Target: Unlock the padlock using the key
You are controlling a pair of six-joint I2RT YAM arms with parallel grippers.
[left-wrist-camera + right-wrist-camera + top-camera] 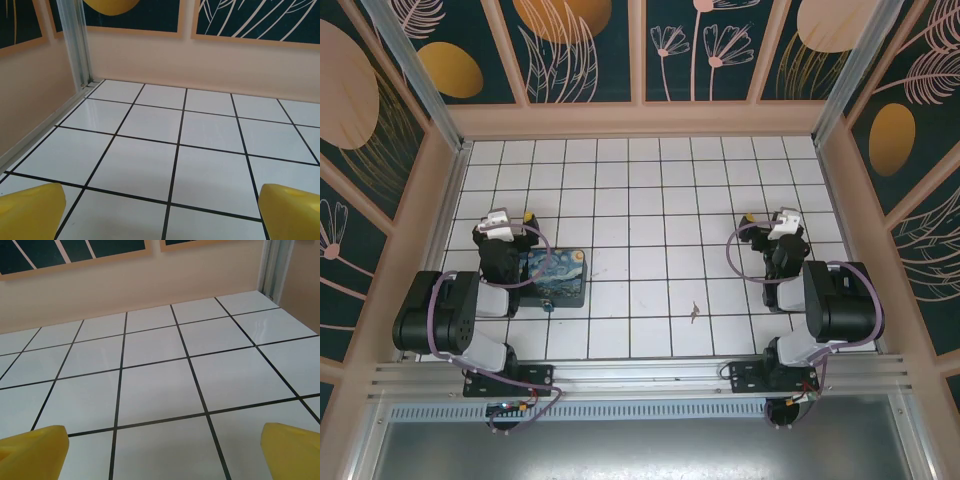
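Observation:
The key (694, 312), a tiny brownish sliver, lies on a white tile near the front middle of the floor. A tiny blue thing that looks like the padlock (548, 306) sits at the near edge of the starry-night box (558, 275). My left gripper (512, 216) hangs just left of that box, facing the back wall. In the left wrist view the left gripper (162, 215) is open, its yellow fingertips (30, 212) wide apart over bare tiles. My right gripper (767, 218) hovers at the right, behind and to the right of the key. Seen from its wrist, the right gripper (162, 455) is open too, with nothing between its fingertips (290, 450).
The white tiled floor (650, 200) is walled in by beige panels (640, 118) on three sides. A metal post (75, 45) stands in the far left corner, another post (272, 265) in the far right corner. An aluminium rail (640, 375) runs along the near edge.

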